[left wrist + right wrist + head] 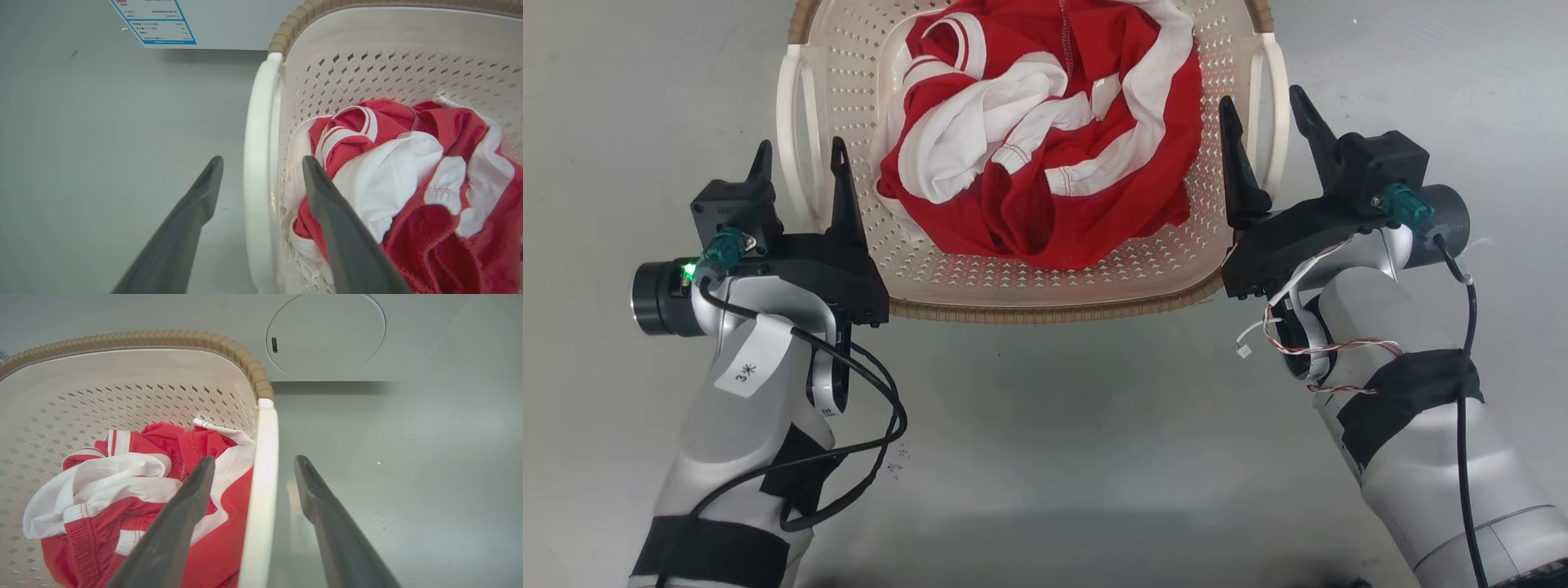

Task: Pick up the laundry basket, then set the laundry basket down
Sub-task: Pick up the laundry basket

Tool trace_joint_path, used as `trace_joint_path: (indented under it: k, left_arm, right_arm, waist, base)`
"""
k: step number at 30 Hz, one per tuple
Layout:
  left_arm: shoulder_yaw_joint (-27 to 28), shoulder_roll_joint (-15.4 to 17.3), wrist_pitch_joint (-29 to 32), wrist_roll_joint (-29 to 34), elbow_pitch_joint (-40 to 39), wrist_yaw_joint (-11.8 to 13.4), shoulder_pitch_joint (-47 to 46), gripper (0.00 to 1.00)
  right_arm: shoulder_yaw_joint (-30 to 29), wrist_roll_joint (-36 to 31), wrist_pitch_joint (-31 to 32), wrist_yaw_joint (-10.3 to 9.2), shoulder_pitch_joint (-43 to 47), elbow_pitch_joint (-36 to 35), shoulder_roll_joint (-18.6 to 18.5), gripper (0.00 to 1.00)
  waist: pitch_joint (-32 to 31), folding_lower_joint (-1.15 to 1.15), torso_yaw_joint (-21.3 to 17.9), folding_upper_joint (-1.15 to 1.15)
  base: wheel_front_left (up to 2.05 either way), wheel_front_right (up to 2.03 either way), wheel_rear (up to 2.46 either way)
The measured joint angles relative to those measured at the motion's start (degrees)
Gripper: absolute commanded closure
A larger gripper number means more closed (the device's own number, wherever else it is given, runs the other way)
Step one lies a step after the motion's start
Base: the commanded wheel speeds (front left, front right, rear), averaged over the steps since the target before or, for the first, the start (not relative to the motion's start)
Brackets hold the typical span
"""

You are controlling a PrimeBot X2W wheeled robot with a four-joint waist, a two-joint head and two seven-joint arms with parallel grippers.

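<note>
The laundry basket (1045, 310) is cream with perforated walls and a brown woven-look rim, and it lies at the top centre of the head view. A crumpled red and white garment (1045, 139) sits inside it. My left gripper (800, 163) is open and straddles the basket's white left handle (255, 163), one finger outside and one inside the wall (367, 69). My right gripper (1264, 110) is open too, astride the right handle (263, 477). In each wrist view a gap shows between the fingers and the handle. The left gripper (262, 163) and right gripper (254, 461) grip nothing.
A white washing machine stands just beyond the basket, with its round door (327, 335) and a blue-edged label (155, 20) in the wrist views. Smooth grey floor (1045, 457) spreads around the basket and between my arms.
</note>
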Motion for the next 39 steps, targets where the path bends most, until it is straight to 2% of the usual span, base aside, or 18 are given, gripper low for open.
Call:
trace_joint_path:
  k: [9,18,36,39]
  left_arm:
    - [-0.8,-0.1,1.5,-0.6,4.2,-0.7,-3.7,0.0]
    - [-1.8,-0.1,2.5,-2.2,8.0,-0.7,-5.1,0.0]
    - [-6.5,-0.1,2.5,-7.7,10.9,-0.6,-7.7,0.0]
    - [-7.4,-0.1,2.5,-8.2,11.2,-0.6,-8.0,0.0]
  right_arm:
    - [2.2,5.1,2.1,-1.04,-2.8,3.9,0.0,0.0]
    - [4.2,6.5,4.0,-1.74,-4.8,8.4,0.0,0.0]
    - [9.1,10.3,5.5,-2.27,-7.4,11.0,0.0,0.0]
    - [9.9,11.2,5.6,-2.47,-8.0,10.9,0.0,0.06]
  waist:
    - [0.6,0.0,0.4,0.0]
    - [0.9,0.0,0.6,0.0]
    - [0.9,0.0,0.9,0.0]
    - [0.9,0.0,0.9,0.0]
  base:
    - [0.0,0.0,0.0]
    - [0.0,0.0,0.0]
    - [0.0,0.0,0.0]
    - [0.0,0.0,0.0]
